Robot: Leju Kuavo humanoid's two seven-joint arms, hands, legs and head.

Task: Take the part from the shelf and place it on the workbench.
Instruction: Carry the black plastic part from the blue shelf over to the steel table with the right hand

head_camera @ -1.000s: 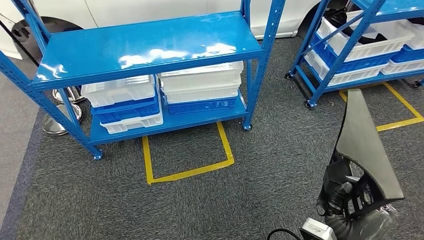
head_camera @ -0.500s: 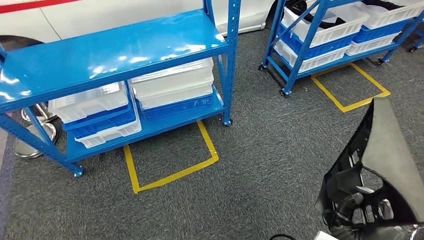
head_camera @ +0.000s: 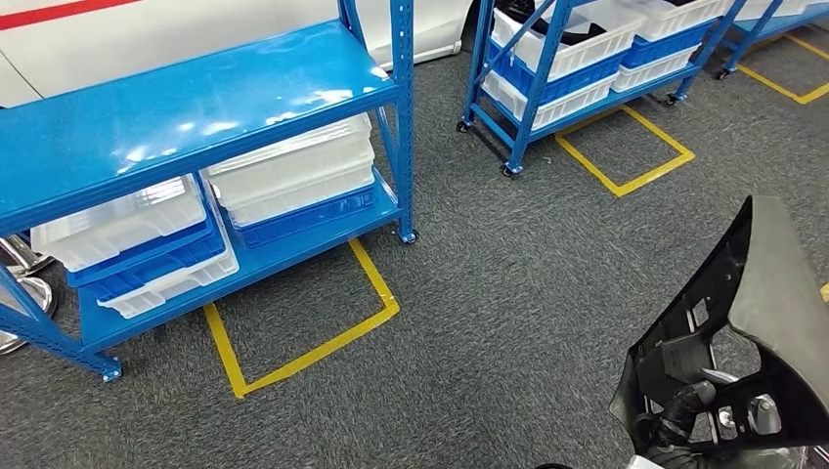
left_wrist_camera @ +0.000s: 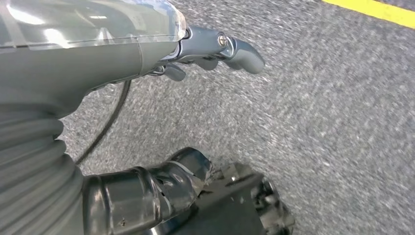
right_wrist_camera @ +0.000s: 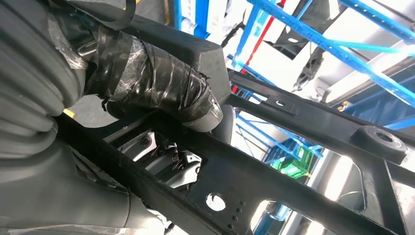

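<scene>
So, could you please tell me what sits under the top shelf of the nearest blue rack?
Under the top shelf, stacked white and blue bins rest on the lower shelf; their contents are hidden.

White and blue bins (head_camera: 293, 181) sit stacked on the lower level of a blue rack (head_camera: 186, 98), yellow tape squares (head_camera: 303, 337) mark the grey carpet (head_camera: 508, 283), and a second wheeled rack (head_camera: 577, 59) stands beyond.

Whole view has swung over to the right, so that's the camera turning, not stuff moving. The blue shelf (head_camera: 196, 107) slid toward the left edge, and the second rack (head_camera: 577, 59) came further in. The black part (head_camera: 772, 322) in the right hand (head_camera: 684, 415) now sits lower in frame.
</scene>
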